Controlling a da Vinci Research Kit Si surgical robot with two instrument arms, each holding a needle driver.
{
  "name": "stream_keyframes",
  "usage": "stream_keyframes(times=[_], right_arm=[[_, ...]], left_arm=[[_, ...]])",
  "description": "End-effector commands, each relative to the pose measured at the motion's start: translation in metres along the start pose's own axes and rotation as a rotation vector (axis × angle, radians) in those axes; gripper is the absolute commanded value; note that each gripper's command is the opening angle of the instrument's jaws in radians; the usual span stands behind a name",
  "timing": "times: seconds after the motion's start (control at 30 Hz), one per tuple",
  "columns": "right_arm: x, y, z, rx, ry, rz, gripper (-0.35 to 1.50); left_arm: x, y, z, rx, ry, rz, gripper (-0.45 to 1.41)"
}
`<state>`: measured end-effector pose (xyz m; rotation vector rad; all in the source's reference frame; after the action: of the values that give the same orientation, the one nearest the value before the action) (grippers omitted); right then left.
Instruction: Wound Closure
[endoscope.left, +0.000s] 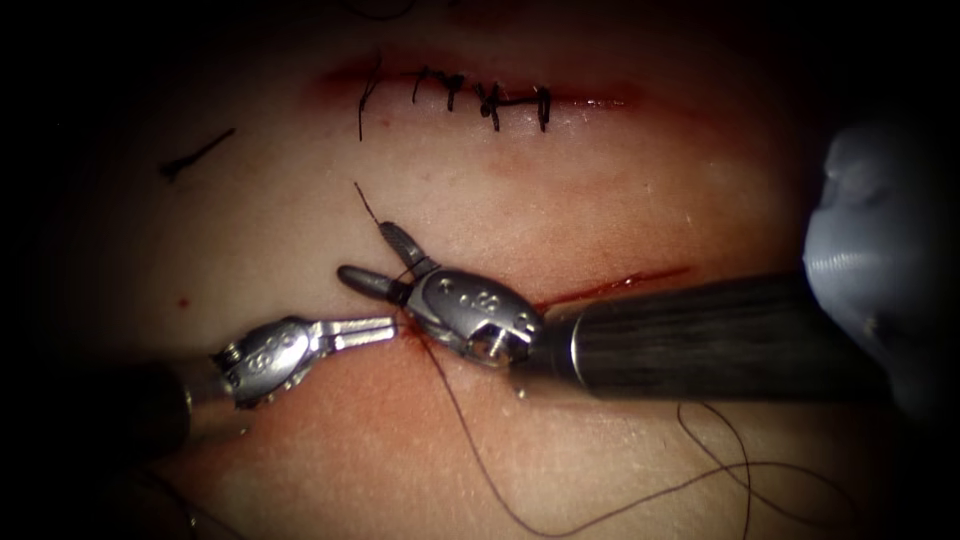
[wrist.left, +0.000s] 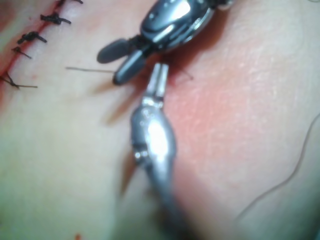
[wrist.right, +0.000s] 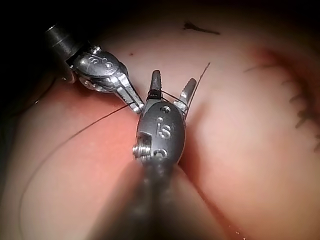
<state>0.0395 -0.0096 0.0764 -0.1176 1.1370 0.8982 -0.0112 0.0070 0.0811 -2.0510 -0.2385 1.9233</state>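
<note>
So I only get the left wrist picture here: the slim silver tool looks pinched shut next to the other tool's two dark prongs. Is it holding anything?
Observer: In the right wrist view the left tool looks shut on the thread, which trails from its tip across the tissue.
Visitor: And the dark prongs?
Observer: That's the right tool, jaws open, with a strand of thread lying across between them.
Visitor: Is there any cut besides the stitched cut?
Observer: Yes, the endoscope view shows a red open cut running along the right tool's shaft, below the stitched one.
</note>
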Motion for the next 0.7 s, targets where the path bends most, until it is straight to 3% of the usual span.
stream_keyframes(times=[0.03, 0.7], right_arm=[[-0.0006, -0.0004, 0.0006, -0.014, -0.007, 0.002, 0.78], [-0.0005, 0.0003, 0.0028, -0.125, -0.052, 0.008, 0.81]], left_arm=[[-0.0008, 0.0002, 0.0005, -0.002, 0.001, -0.003, -0.45], [-0.0009, -0.0006, 0.0012, 0.002, 0.001, -0.004, -0.45]])
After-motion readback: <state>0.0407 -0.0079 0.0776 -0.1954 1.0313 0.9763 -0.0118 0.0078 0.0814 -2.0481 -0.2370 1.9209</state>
